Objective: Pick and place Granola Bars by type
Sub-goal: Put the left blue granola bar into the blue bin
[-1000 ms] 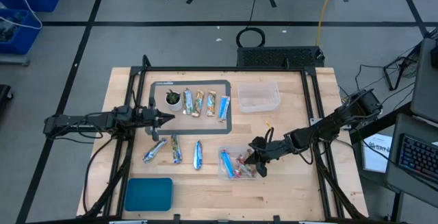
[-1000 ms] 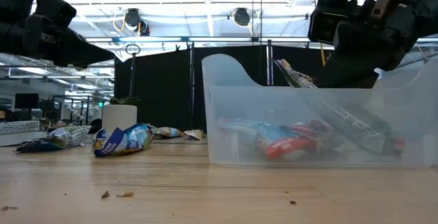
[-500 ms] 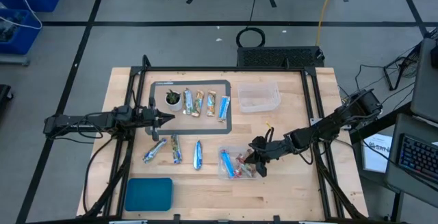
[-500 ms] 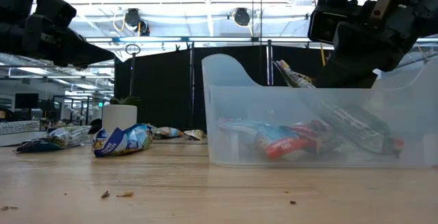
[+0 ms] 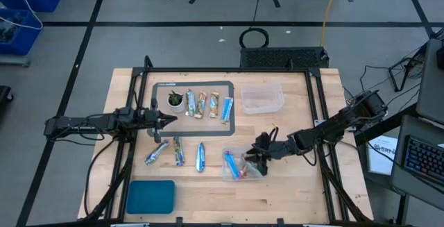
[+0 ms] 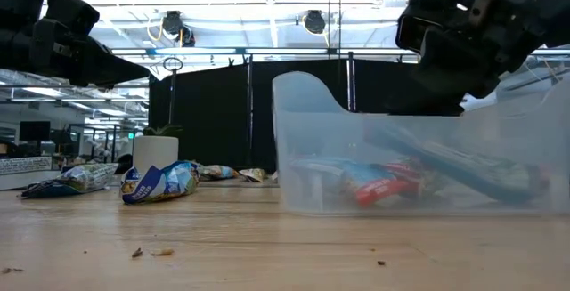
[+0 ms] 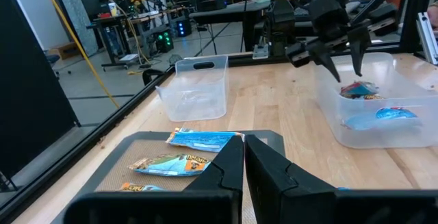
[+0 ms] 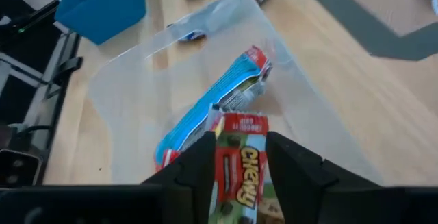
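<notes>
Right end effector [image 5: 260, 148]: positioned over the clear bin [image 5: 255, 172] at lower centre-right of the high view; fingers opening over a red Chewy bar [image 8: 237, 169], seen between them in the right wrist view.
Clear bin contents: one blue-white bar [image 8: 217, 108] lies diagonally on the bin floor; a red wrapper [image 6: 383, 185] shows through the wall in the low view.
Left end effector [image 5: 168, 121]: stationed at centre-left of the high view, just beside the lower left corner of the grey mat [image 5: 232, 129]; fingers together, nothing between them.
Bars on mat: four bars [image 5: 208, 105] in a row at upper centre of the high view, beside a small white cup [image 5: 176, 101].
Loose bars on table [image 5: 291, 192]: three bars [image 5: 178, 151] lie below the mat at lower centre-left, apart from one another.
Second clear bin [image 5: 262, 97]: upper centre-right, to the right of the mat; empty.
Blue bin [image 5: 150, 196]: flat on the table, lower left.
</notes>
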Tool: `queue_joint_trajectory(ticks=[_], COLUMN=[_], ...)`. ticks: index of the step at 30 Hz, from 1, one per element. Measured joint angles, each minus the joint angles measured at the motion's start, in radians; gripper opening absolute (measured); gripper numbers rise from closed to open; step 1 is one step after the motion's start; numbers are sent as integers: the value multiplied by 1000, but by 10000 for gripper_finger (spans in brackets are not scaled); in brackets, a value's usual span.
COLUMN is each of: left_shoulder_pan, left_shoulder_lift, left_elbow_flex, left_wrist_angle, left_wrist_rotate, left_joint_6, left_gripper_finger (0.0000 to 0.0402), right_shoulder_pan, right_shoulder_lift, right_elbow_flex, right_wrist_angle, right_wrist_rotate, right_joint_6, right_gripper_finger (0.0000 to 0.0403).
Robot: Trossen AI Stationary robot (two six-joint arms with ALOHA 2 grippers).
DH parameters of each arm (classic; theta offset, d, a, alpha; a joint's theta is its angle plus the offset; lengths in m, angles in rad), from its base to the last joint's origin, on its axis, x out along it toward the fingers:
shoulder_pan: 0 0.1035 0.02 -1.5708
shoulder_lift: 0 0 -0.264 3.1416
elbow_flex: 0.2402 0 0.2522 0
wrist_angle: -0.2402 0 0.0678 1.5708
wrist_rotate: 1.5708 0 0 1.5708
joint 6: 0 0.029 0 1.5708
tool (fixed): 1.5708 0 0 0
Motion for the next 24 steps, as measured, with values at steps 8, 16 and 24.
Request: queue_joint_trajectory(ticks=[8, 16, 24], left_shoulder_pan=[0, 0, 0], left_shoulder_lift=[0, 0, 0], left_elbow_flex=[0, 0, 0], left_wrist_angle=[0, 0, 0], left_wrist_rotate=[0, 0, 0], left_joint_6=[0, 0, 0], left_gripper_finger=[24, 24, 24], right_shoulder_pan=[-16, -16, -41], right_shoulder_lift=[0, -29, -250], right_elbow_flex=[0, 0, 0], right_wrist_angle=[137, 285, -5], right_wrist_rotate=[2, -4, -1], right_joint_6=[-158, -381, -386], right_gripper_finger=[149, 145, 144])
